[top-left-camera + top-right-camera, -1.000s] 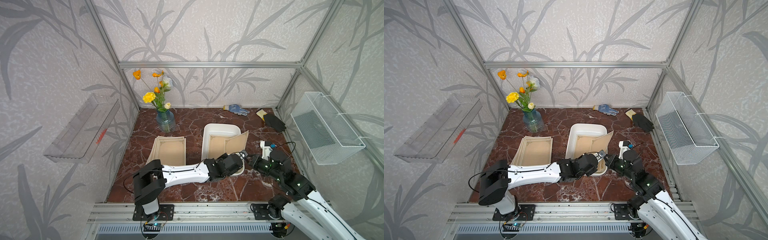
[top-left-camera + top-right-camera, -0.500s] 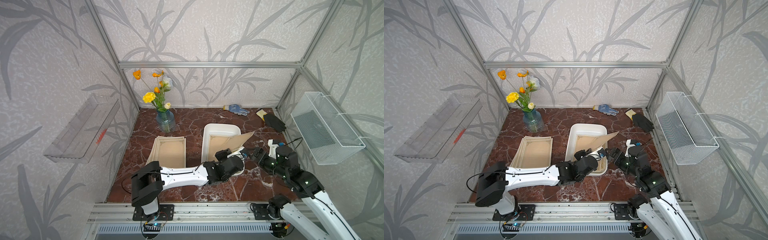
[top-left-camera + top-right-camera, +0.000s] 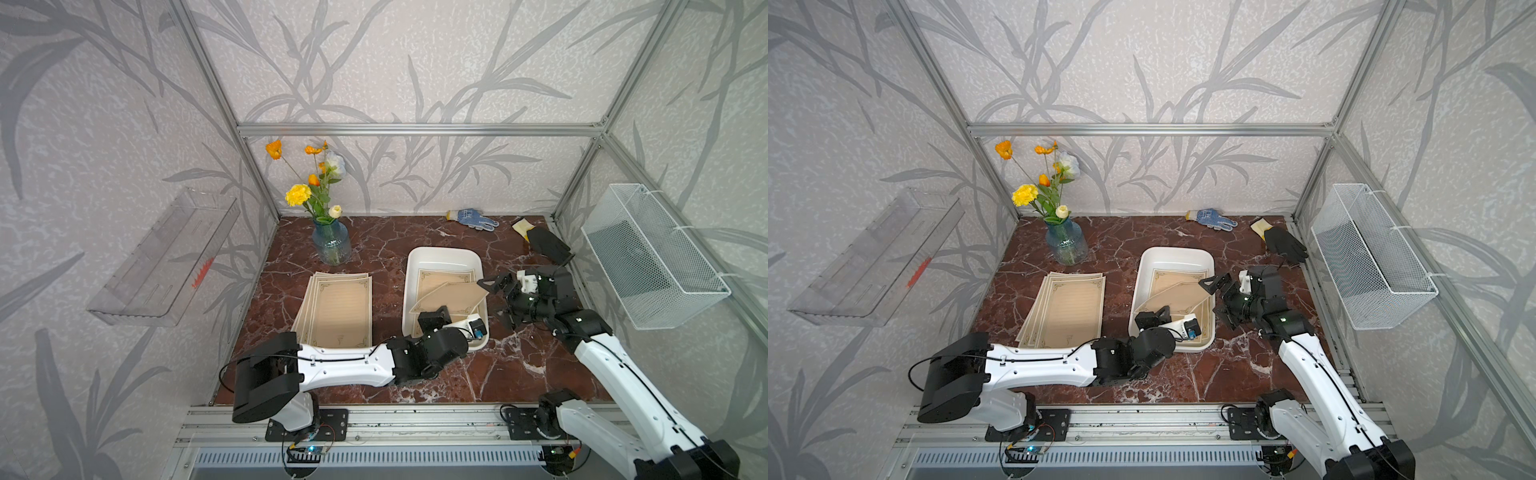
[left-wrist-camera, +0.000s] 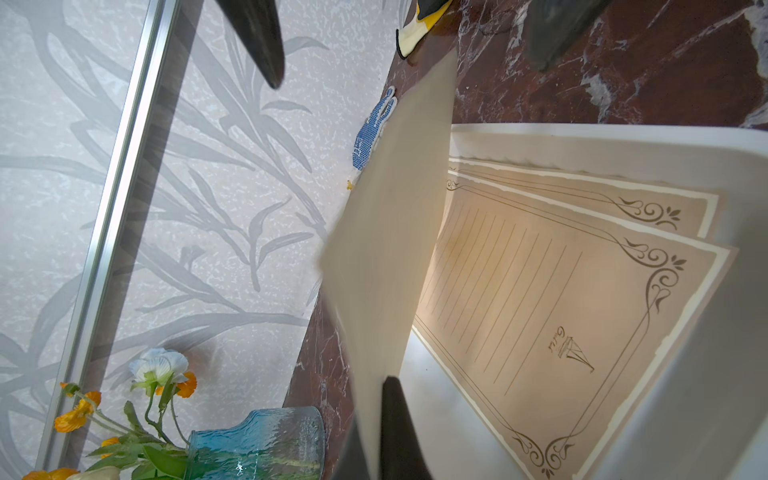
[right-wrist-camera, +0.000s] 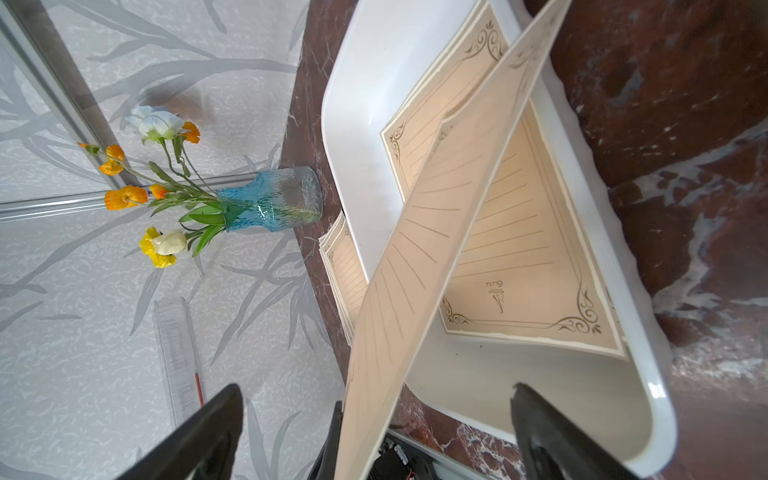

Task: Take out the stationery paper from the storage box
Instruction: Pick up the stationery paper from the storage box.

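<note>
Lifting a sheet of stationery paper out of the storage box: the left gripper is pinching its near edge tightly, tilting it above at least two sheets lying inside. The right gripper is gaping wide beside the raised corner, grasping nothing. Next move probably calls for taking the sheet's far end with the right gripper.

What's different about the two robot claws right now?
The left gripper is shut, pinching a lifted sheet at its near end; the right gripper is wide open and holds nothing. The left gripper sits over the white box; the right gripper is beside it, over the marble table, at the sheet's far corner. Both have black fingers.
</note>
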`<state>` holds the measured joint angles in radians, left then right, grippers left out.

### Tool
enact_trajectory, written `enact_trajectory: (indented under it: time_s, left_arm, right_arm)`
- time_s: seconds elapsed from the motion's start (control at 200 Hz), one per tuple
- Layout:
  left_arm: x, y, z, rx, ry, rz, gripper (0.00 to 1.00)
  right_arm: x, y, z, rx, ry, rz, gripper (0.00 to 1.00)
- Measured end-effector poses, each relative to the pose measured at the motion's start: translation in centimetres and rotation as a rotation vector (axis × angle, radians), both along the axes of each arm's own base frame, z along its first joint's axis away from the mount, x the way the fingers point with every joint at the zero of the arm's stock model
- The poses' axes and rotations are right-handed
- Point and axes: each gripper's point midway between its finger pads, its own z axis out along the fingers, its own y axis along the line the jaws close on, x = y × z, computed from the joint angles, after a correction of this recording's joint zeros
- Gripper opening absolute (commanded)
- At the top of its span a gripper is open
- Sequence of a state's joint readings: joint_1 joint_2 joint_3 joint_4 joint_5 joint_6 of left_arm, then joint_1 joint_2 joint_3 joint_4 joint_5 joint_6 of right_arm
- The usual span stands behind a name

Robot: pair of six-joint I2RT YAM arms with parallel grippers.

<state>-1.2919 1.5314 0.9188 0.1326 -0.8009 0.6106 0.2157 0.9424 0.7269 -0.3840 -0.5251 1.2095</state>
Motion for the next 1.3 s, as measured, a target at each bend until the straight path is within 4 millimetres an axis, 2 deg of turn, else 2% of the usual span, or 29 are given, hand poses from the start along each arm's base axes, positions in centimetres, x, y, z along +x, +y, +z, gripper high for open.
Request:
enact_trajectory:
  time_s: [0.14, 0.245, 0.495, 0.575, 0.645, 0.69, 0.755, 0.8, 0.895, 0.925, 0.97, 1.0, 1.03, 1.12, 1.2, 1.3]
  left_arm:
    - [0.0, 0.0, 0.2, 0.008, -0.016, 0.004, 0.0]
    - [-0.1, -0.1, 0.4, 0.008, -0.024, 0.0, 0.0]
    - [-1.2, -0.7, 0.1, 0.032, -0.044, -0.044, 0.0]
    - [-1.3, -0.7, -0.2, 0.047, -0.048, -0.052, 0.0]
    - [-1.3, -0.6, -0.2, 0.052, -0.055, -0.051, 0.0]
    - [-1.3, -0.6, 0.0, 0.051, -0.06, -0.049, 0.0]
    - [-1.3, -0.6, 0.2, 0.05, -0.068, -0.047, 0.03]
    - [-1.2, -0.6, 0.4, 0.049, -0.074, -0.046, 0.05]
    - [-1.2, -0.4, 1.1, 0.038, -0.086, -0.044, 0.21]
    - [-1.2, -0.3, 1.5, 0.031, -0.09, -0.042, 0.29]
    - [-1.2, 0.0, 2.1, 0.018, -0.097, -0.037, 0.44]
    - [-1.3, 0.3, 2.6, 0.001, -0.097, -0.032, 0.6]
    - [-1.4, 0.7, 3.2, -0.01, -0.095, -0.03, 0.72]
    - [-2.0, 2.3, 5.3, -0.085, -0.057, -0.037, 0.98]
    - [-3.1, 4.4, 7.9, -0.199, -0.001, -0.064, 1.0]
    - [-4.7, 7.8, 11.7, -0.373, 0.066, -0.119, 1.0]
  right_arm:
    - [-0.8, 0.0, -2.4, 0.028, 0.07, -0.018, 1.0]
    - [-1.2, 0.0, -4.1, 0.043, 0.116, -0.034, 0.95]
    - [0.6, 0.7, -5.3, 0.07, 0.13, -0.048, 0.74]
    - [1.2, 1.0, -5.6, 0.068, 0.132, -0.041, 0.59]
    - [1.6, 1.3, -5.6, 0.071, 0.13, -0.031, 0.41]
    - [1.9, 1.5, -5.5, 0.08, 0.13, -0.031, 0.27]
    - [2.2, 1.8, -5.1, 0.085, 0.114, -0.015, 0.01]
    - [2.4, 2.0, -4.7, 0.091, 0.105, -0.009, 0.0]
    - [3.0, 2.4, -3.3, 0.095, 0.066, 0.018, 0.0]
    - [3.3, 2.5, -2.6, 0.096, 0.046, 0.031, 0.0]
    - [3.8, 2.8, -1.2, 0.098, 0.009, 0.052, 0.0]
    - [4.1, 3.0, -0.2, 0.099, -0.02, 0.068, 0.0]
    - [4.5, 3.2, 0.9, 0.099, -0.046, 0.082, 0.0]
    - [5.7, 4.0, 4.9, 0.095, -0.155, 0.135, 0.0]
    - [6.6, 5.0, 8.6, 0.083, -0.26, 0.184, 0.0]
    - [7.1, 7.5, 13.0, 0.067, -0.387, 0.274, 0.0]
